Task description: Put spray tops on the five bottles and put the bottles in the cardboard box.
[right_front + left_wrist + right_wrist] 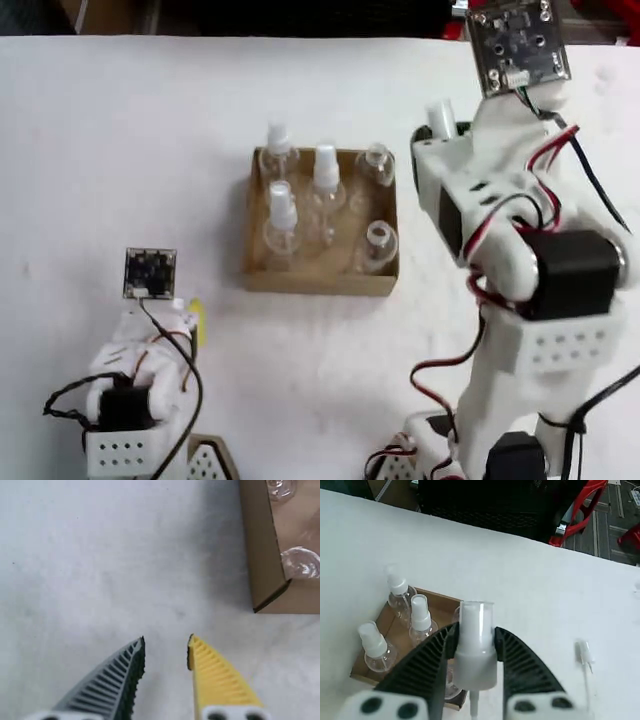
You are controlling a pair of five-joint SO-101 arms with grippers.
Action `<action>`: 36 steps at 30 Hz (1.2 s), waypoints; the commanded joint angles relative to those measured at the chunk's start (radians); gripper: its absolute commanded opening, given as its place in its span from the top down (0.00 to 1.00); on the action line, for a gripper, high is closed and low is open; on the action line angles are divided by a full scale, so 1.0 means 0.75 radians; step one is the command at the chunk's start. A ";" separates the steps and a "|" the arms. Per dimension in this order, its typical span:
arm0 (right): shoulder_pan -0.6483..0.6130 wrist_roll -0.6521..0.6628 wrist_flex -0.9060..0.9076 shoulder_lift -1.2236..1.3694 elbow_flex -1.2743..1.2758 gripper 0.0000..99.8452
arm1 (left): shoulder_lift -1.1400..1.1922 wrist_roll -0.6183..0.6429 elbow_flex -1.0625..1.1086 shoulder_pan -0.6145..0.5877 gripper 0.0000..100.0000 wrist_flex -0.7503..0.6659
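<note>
The cardboard box [320, 280] sits mid-table with five clear bottles standing in it. Three of them carry white spray tops [326, 165], and two on its right side, such as this bottle [378, 238], have bare necks. My right gripper [476, 632] is shut on a white spray top [476, 614] with a clear cap, held above the table to the right of the box [380, 630]. In the high view that spray top [440, 120] pokes out past the right arm. My left gripper [166, 640] hangs open and holds nothing, low over the table near the box's front left corner [260, 580].
Another spray top [585, 655] lies loose on the white table beyond the right gripper. The right arm's body [520, 260] stands tall just right of the box. The left arm [140, 390] sits at the front left. Dark chairs stand past the table's far edge.
</note>
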 commanded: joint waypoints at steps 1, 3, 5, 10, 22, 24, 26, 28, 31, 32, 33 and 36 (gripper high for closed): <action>-0.013 -0.133 -0.177 -0.052 0.104 0.98 | -0.013 -0.014 -0.004 -0.007 0.87 0.006; -0.026 -0.184 -0.314 -0.097 0.184 0.98 | -0.013 -0.014 -0.004 -0.007 0.87 0.006; -0.054 -0.219 -0.502 -0.128 0.266 0.98 | -0.013 -0.014 -0.004 -0.007 0.87 0.006; -0.071 -0.331 -0.950 -0.140 0.473 0.98 | -0.013 -0.014 -0.004 -0.007 0.87 0.006; -0.095 -0.354 -2.102 -0.230 1.250 0.98 | -0.013 -0.014 -0.004 -0.007 0.86 0.006; -0.095 -0.350 -2.264 -0.210 1.334 0.98 | -0.013 -0.014 -0.004 -0.007 0.86 0.006; -0.095 -0.356 -2.321 -0.185 1.373 0.98 | -0.013 -0.014 -0.004 -0.007 0.86 0.006; -0.103 -0.358 -2.333 -0.157 1.385 0.98 | -0.013 -0.014 -0.004 -0.007 0.86 0.006; -0.099 -0.385 -2.386 -0.093 1.385 0.98 | -0.013 -0.014 -0.004 -0.007 0.86 0.006; -0.091 -0.411 -2.444 -0.060 1.387 0.98 | -0.013 -0.014 -0.004 -0.007 0.86 0.006; -0.069 -0.434 -2.505 -0.021 1.391 0.98 | -0.013 -0.014 -0.004 -0.007 0.86 0.006; -0.003 -0.518 -2.642 0.075 1.393 0.98 | -0.013 -0.014 -0.004 -0.007 0.86 0.006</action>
